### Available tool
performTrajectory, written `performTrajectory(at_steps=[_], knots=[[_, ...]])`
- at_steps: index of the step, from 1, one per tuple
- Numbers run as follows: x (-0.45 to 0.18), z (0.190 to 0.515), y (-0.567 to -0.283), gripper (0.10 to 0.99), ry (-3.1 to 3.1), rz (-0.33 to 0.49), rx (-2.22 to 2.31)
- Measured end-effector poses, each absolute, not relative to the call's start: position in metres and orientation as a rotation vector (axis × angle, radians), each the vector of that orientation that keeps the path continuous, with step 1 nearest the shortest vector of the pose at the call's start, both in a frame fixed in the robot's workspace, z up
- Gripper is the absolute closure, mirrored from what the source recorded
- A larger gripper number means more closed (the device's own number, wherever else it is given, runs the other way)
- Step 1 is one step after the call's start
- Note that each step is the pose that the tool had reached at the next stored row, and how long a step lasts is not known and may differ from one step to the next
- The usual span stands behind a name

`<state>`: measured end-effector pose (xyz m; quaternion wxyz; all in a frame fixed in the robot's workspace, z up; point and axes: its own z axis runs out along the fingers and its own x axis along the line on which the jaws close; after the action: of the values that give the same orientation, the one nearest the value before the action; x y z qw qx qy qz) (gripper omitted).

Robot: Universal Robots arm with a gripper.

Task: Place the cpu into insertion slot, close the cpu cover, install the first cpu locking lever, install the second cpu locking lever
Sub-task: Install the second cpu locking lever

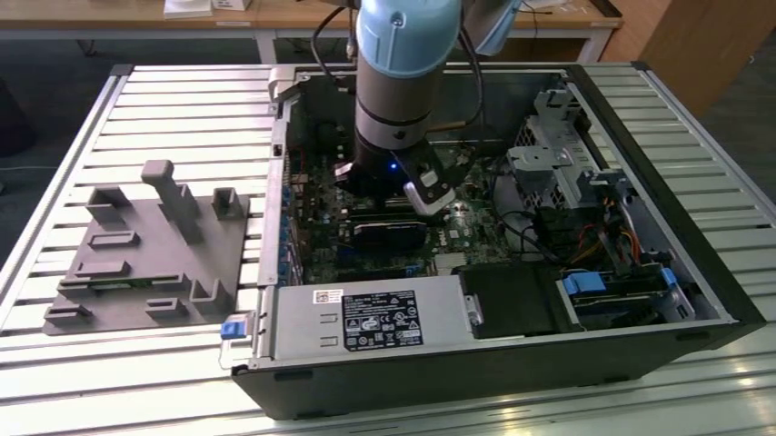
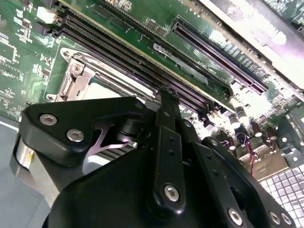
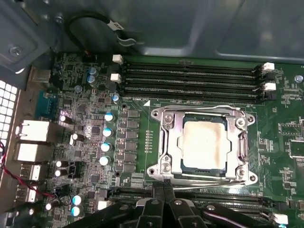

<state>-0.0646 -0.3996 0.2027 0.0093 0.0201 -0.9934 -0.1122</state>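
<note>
- On the exterior view's left you have a grey fixture block lying on the slatted desk, well apart from the work.
- Moving right, the open computer case lies on that desk, and your arm reaches down into it over the green board.
- In the first wrist view, the memory slots run along both sides of the insertion slot.
- The cpu is already seated in that slot, its pale metal face showing through the window of the cpu cover, which lies flat over it. So you can count placing and closing as done, judging by how they lie.
- A thin locking lever runs along the socket edge nearest the pincer. You cannot tell from here whether either lever is latched; treat them as what is left.
- The pincer's fingertips are drawn together to a narrow point just at that lever, with nothing visibly held between them.
</note>
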Motion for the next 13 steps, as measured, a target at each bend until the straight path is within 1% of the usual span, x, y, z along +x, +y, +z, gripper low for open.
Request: performTrajectory(at_steps=[13], knots=[[-0.0681, 0.1933, -0.4001, 0.980, -3.092, -0.443, 0.064]])
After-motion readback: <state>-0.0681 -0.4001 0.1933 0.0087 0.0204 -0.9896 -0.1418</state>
